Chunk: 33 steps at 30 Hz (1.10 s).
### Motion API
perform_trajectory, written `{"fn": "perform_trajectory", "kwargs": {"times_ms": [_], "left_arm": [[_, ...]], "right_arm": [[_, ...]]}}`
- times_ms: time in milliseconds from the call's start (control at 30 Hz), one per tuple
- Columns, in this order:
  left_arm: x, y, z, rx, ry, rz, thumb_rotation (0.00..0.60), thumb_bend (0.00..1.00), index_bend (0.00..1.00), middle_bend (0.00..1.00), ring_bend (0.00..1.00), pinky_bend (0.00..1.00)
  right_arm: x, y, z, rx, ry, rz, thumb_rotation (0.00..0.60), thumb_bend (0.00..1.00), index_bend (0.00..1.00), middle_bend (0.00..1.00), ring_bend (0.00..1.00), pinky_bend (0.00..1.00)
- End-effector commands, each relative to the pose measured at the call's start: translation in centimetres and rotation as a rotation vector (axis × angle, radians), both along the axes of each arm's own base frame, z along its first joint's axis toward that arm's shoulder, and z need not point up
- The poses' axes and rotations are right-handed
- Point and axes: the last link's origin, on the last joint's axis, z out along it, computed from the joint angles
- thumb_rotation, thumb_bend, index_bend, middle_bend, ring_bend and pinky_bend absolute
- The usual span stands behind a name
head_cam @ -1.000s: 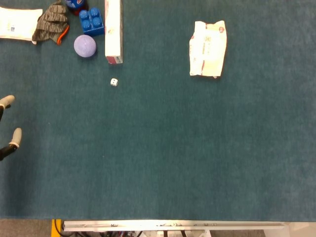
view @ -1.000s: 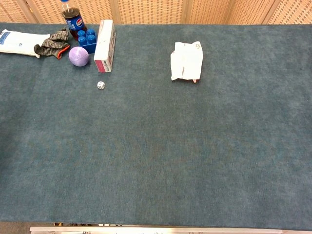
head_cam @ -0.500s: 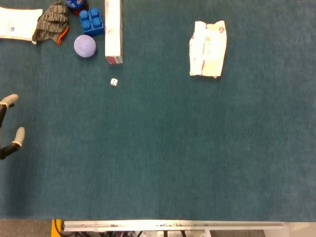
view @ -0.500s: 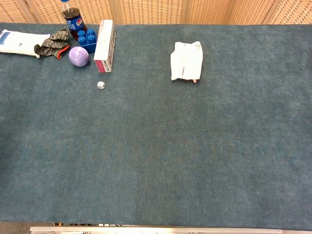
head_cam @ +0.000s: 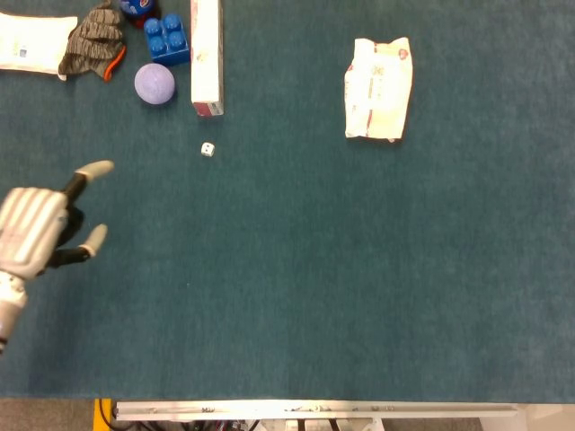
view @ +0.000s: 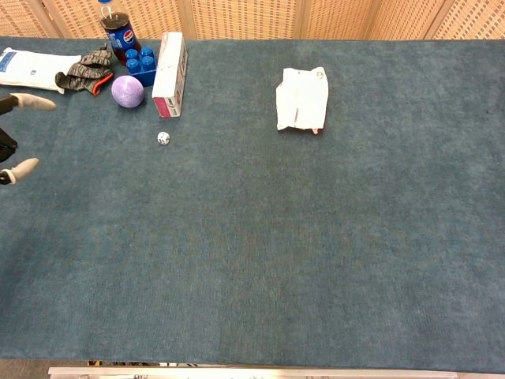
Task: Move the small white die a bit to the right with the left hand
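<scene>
Teal felt tabletop [head_cam: 296, 287] is shown with the small white die [head_cam: 207, 150] untouched near a tall white carton [head_cam: 207, 56], while the left hand [head_cam: 40, 229], fingers spread and empty, is seen well left of it.

Covered almost the whole frame in both views: a table [view: 331, 260] topped with dark teal felt, evenly lit. Edged along the bottom by a pale metal rail [head_cam: 314, 410]. Backed at the top of the chest view by woven tan wall panels [view: 252, 17].
</scene>
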Motion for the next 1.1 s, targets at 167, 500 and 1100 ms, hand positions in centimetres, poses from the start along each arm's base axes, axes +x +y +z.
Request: {"fn": "perform_trajectory", "kwargs": {"times_ms": [167, 500, 1100], "left_arm": [[2.7, 4.6, -2.2, -0.238, 0.025, -0.017, 0.600, 0.62, 0.07, 1.00, 1.00, 1.00], [4.9, 8.4, -5.4, -0.341, 0.039, -0.010, 0.535, 0.73, 0.04, 1.00, 1.00, 1.00], [6.5, 13.5, -10.5, -0.372, 0.123, 0.051, 0.504, 0.73, 0.03, 1.00, 1.00, 1.00]], "right_arm": [[-0.1, 0.2, 0.1, -0.004, 0.001, -0.012, 0.600, 0.41, 0.30, 0.44, 0.38, 0.32], [-0.1, 0.0, -0.1, 0.007, 0.004, -0.014, 0.600, 0.41, 0.30, 0.44, 0.38, 0.32], [-1.0, 0.2, -0.3, 0.017, 0.000, -0.037, 0.600, 0.41, 0.30, 0.44, 0.38, 0.32]]}}
